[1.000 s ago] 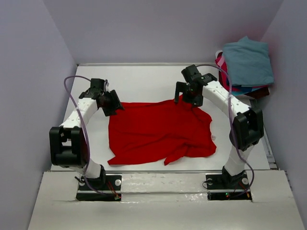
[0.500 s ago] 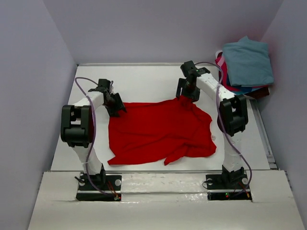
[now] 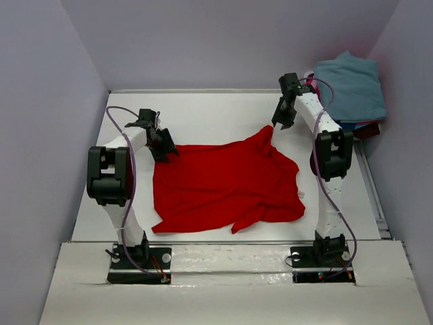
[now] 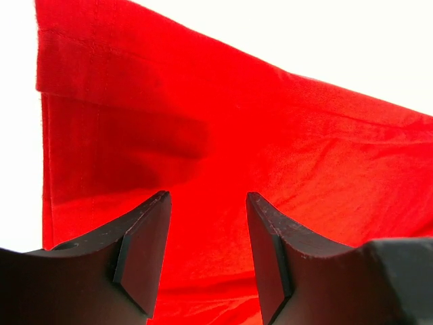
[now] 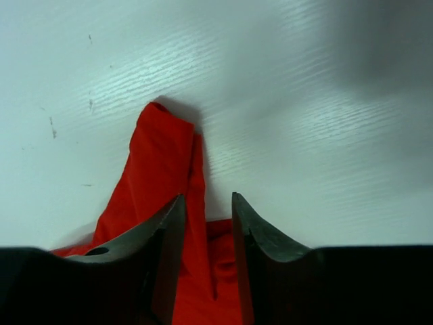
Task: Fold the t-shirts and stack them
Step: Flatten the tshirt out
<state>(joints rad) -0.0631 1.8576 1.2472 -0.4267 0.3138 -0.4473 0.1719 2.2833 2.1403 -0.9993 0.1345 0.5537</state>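
A bright red t-shirt [image 3: 226, 183] lies spread on the white table [image 3: 203, 115], its near hem rumpled. My left gripper [image 3: 164, 150] sits at the shirt's far left corner. In the left wrist view that gripper [image 4: 208, 196] is open, with red cloth [image 4: 270, 135] under the gap. My right gripper [image 3: 279, 124] is at the shirt's far right corner, which is drawn into a peak [image 3: 268, 133]. In the right wrist view this gripper [image 5: 205, 196] has its jaws narrowed but apart, with a fold of red cloth [image 5: 166, 149] running between them.
A pile of other t-shirts rests at the far right against the wall: a teal-blue one [image 3: 348, 84] on top, pink [image 3: 312, 87] and dark maroon [image 3: 369, 128] edges below it. Grey walls close in the left, back and right sides.
My right gripper has moved back and to the right while its jaws narrowed, and the shirt's far right corner has stretched into a peak. The left gripper has shifted slightly toward the shirt's corner.
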